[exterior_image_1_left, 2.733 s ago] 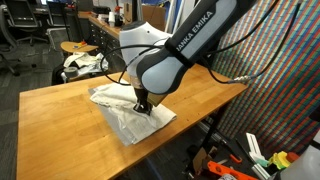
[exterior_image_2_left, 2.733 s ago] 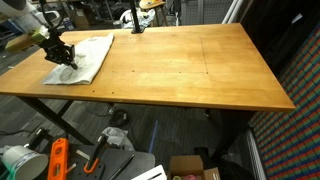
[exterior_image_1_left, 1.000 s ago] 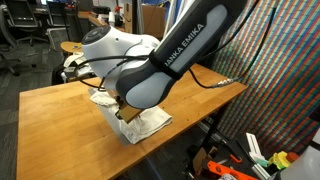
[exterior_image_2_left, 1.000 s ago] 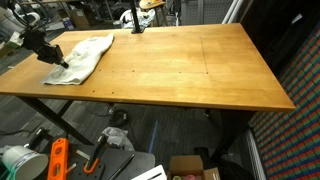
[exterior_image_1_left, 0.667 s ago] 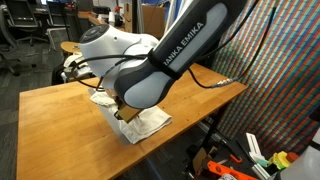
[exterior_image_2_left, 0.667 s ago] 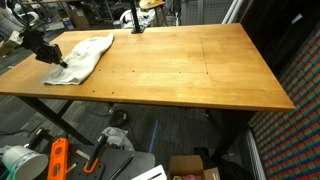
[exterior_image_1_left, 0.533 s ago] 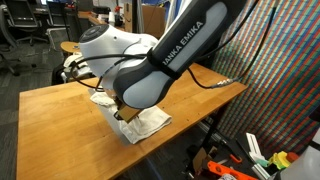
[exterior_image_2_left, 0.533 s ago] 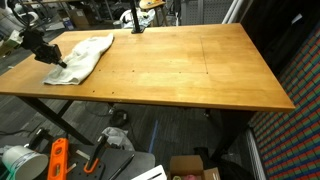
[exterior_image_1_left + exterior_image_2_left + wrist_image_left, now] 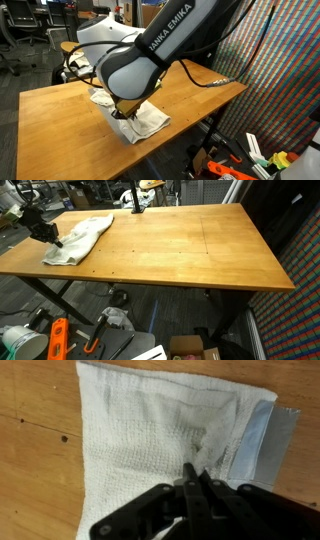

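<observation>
The white towel (image 9: 160,430) lies flat on the wooden table (image 9: 180,250), close to one end of it. In an exterior view the towel (image 9: 85,235) sits at about 10 o'clock on the tabletop, with its long axis running from roughly 7 o'clock up to 1 o'clock. In the wrist view the gripper (image 9: 197,482) comes in from 6 o'clock. Its jaws are closed tight together, with the tips sunk into the fabric. A small crease rises from the tips toward 12 o'clock, so they appear to pinch a fold of the towel near its right edge. Nearly all of the cloth spreads away from the jaws toward 12, 10 and 7 o'clock. A grey strip (image 9: 265,435), seemingly an under-layer or the towel's other face, shows along the edge at 2 o'clock. In an exterior view the gripper (image 9: 52,238) sits at the towel's 8 o'clock end. Count: one towel, one arm with one gripper, one table.
</observation>
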Controlling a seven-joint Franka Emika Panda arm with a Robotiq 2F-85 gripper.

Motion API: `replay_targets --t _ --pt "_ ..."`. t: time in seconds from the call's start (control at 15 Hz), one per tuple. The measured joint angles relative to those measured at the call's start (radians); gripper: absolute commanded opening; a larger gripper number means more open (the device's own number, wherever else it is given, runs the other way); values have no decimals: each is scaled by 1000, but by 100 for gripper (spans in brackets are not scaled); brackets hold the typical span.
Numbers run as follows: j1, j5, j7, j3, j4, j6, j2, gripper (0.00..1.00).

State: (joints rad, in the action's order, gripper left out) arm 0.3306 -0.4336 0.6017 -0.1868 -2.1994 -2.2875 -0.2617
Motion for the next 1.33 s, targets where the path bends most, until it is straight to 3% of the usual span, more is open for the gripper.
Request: replay_targets --t 0.07,0.67,1.33 --pt "0 9 -10 1 9 10 0 30" --pt "-2 25 -112 8 17 35 6 97" --pt "-91 47 -497 15 -109 59 150 100"
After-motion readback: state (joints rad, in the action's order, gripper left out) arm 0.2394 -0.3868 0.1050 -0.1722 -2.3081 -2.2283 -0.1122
